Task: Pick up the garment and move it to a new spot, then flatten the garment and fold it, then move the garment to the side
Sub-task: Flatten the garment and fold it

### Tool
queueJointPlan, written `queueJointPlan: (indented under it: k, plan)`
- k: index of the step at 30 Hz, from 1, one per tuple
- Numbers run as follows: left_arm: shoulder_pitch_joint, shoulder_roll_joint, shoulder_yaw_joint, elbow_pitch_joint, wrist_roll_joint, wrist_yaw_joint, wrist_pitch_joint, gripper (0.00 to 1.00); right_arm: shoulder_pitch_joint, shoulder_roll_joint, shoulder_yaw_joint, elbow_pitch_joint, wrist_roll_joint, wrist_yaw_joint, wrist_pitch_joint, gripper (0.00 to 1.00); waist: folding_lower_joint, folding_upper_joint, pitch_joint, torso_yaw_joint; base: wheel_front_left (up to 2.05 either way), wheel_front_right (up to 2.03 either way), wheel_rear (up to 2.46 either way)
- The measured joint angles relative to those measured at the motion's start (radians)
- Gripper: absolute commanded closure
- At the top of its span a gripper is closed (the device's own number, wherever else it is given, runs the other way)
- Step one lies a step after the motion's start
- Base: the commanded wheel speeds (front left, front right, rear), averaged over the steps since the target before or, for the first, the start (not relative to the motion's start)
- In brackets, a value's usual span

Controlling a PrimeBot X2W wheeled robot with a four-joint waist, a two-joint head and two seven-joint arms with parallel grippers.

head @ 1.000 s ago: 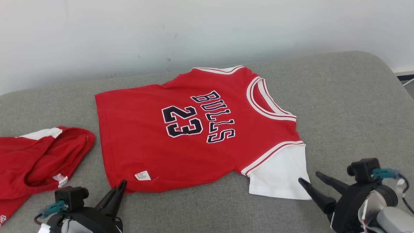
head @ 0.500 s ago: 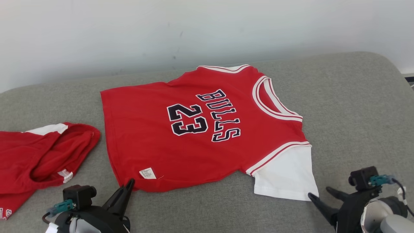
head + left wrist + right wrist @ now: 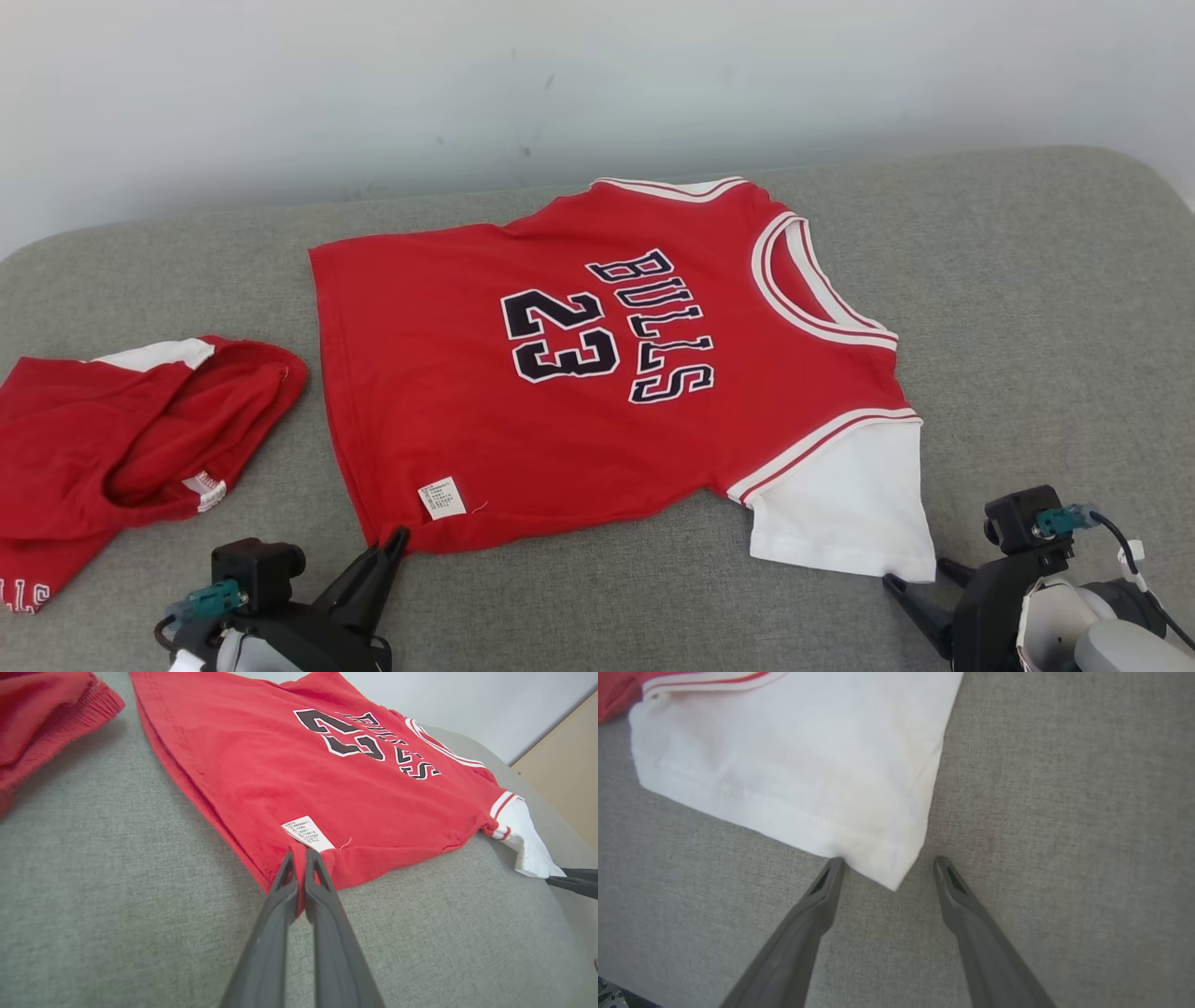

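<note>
- The jersey (image 3: 597,373) lies spread out, print up, in the middle of the grey bench (image 3: 1027,327), with its collar end toward 3 o'clock and its hem toward 9.
- The left gripper (image 3: 301,854) is clamped on the hem corner at the jersey's 7 o'clock, just beside the white label (image 3: 441,497). A pinch of red cloth sits between its fingers.
- The right gripper (image 3: 887,861) stands wide and holds nothing. Its tips straddle the corner of the white sleeve (image 3: 840,504) at 5 o'clock.
- The step in hand looks like taking the second hold before the lift. The right gripper should push further in before it closes, so both layers of the sleeve are caught; a nip at the very tip would likely slip.
- Both corners should then rise together and level, with the near edge taut.
- The carry should steer clear of the other red garment (image 3: 121,439) at 9 o'clock.
</note>
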Motion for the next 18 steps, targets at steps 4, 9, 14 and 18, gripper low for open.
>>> queueJointPlan:
  k: [4,9,14,18]
  plan:
    - [0.000,-0.003,-0.006,0.001,0.007,0.000,0.000,1.00,-0.013,0.005,0.001,0.007,0.000,-0.011,0.019,0.60,0.0000,0.0000,0.002,0.002,0.00,0.00,0.00]
    - [0.000,0.000,-0.021,0.008,0.024,0.008,0.000,1.00,-0.015,0.008,0.001,0.010,0.000,-0.019,0.025,1.00,0.0000,0.0000,0.002,0.004,0.00,0.00,0.00]
    - [0.000,0.004,-0.027,0.016,0.040,0.011,0.000,1.00,-0.017,0.011,-0.001,0.014,0.000,-0.020,0.026,1.00,0.0000,0.0000,0.001,0.004,0.00,0.00,0.00]
    - [0.005,0.003,-0.025,0.020,0.036,0.026,0.004,0.00,-0.017,0.010,-0.001,0.017,0.000,-0.020,0.025,1.00,0.0000,0.0000,0.000,0.007,0.00,0.00,0.00]
